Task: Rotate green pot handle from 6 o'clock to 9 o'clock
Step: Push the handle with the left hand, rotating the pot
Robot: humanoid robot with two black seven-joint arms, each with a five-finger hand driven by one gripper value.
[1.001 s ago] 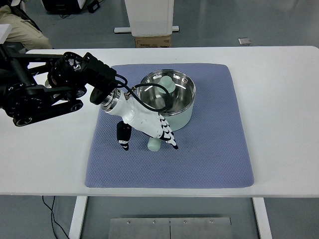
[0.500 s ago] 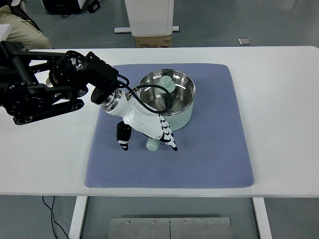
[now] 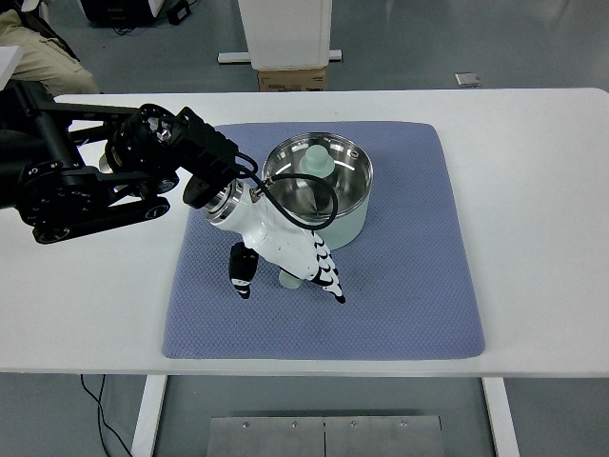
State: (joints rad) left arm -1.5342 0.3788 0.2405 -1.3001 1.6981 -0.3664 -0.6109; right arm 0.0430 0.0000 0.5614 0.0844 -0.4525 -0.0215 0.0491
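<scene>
— what has moved since a second ago?

— my left hand (image 3: 290, 259), the white one with black-tipped fingers, has slid a little lower and to the right on the mat, and my black forearm (image 3: 114, 176) has swung in closer to the pot. the handle's pale tip looks shorter now, more of it tucked under my palm.

— where is the pot?

— the pale green pot with the shiny steel inside (image 3: 319, 188) sits on the upper middle of the blue-grey quilted mat (image 3: 409, 286), which lies on the white table (image 3: 542, 190). its rounded pale green handle (image 3: 290, 279) points down toward me, slightly to the left of straight down. a pale green knob shows at the middle of the pot's glass lid.

— and your hand, what is it doing?

— it lies over the handle, right against the pot's near wall. my fingers (image 3: 328, 277) run down the handle's right side, and my thumb (image 3: 241, 269) hangs apart on the left, its tip on the mat. they are spread wide open on either side of the handle, and do not grip it.

— anything else nearby?

— a black cable loops from my wrist across the pot's lid. a cardboard box (image 3: 292, 79) stands on the floor beyond the table, and a person's tan trouser leg (image 3: 38, 59) shows at the top left.
</scene>
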